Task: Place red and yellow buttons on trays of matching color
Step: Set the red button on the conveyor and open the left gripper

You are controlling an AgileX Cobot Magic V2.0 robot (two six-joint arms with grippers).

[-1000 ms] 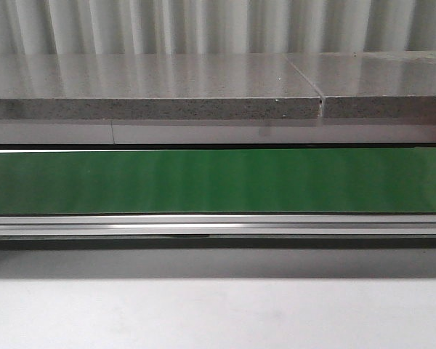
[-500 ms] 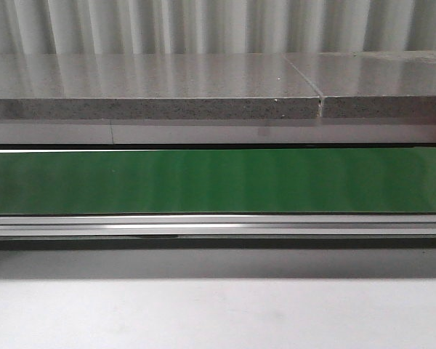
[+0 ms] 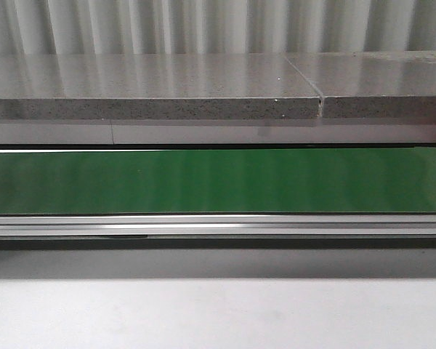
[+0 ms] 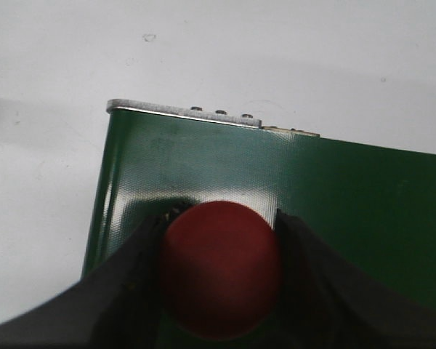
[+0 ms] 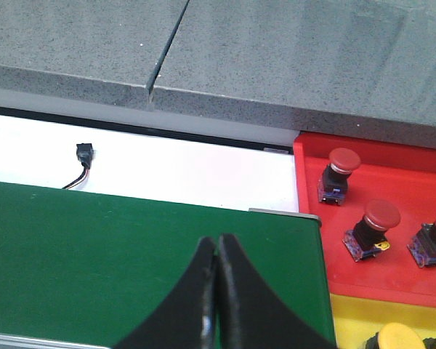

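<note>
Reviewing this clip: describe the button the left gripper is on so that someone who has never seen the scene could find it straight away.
Start at the glossy green conveyor belt and follow it to the end capped by a silver metal plate. Just inside that end, the left gripper has its dark fingers on either side of a round red dome-topped button. It is the only button on the belt; the other red buttons sit in the red tray.

The conveyor belt (image 3: 218, 182) runs left to right between the stone counter (image 3: 152, 87) behind and the table (image 3: 218, 313) in front. Three buttons (image 5: 370, 227) stand in the tray (image 5: 421, 283) just beside the belt's end.
</note>
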